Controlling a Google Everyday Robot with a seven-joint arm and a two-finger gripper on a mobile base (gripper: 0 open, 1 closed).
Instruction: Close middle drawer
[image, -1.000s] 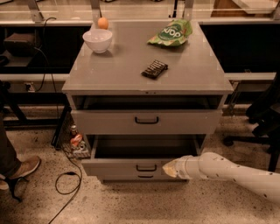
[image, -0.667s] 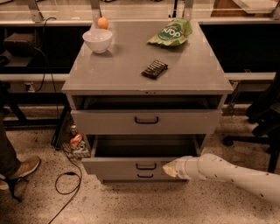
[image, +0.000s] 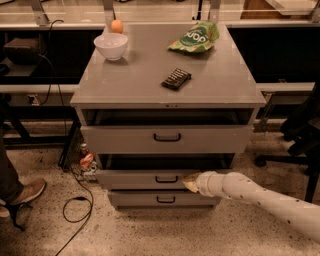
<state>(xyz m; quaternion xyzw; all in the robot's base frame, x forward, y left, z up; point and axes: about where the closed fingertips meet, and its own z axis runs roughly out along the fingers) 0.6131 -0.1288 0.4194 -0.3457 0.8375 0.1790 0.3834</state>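
your claw (image: 191, 182) is low at the front of the grey table (image: 140, 70), pressed up to the face of the middle drawer (image: 135, 178), just right of its small black handle (image: 166, 179). its tip seems to touch the drawer front, though the contact is hard to make out from this angle, and you cannot tell whether the claw is wide or narrow. the white arm (image: 265, 197) comes in from the lower right, running up and left to the claw.

the middle drawer is still partly out: its low front stands forward of the lowest drawer (image: 160, 199) beneath it, with a dark gap above it. the upper drawer (image: 120, 139), with the taller front, is also out and stands further forward than the middle one.

on the table top you have a white bowl (image: 111, 46) at the back left with an orange ball (image: 116, 26) just behind it, a green bag (image: 195, 37) at the back right, and a dark bar (image: 176, 78) near the middle, well apart from the rest.

on the floor left of the table there is a red can (image: 86, 161) near the table's corner, a black cable (image: 75, 210) looping, and a shoe (image: 25, 192) at the edge of the view.
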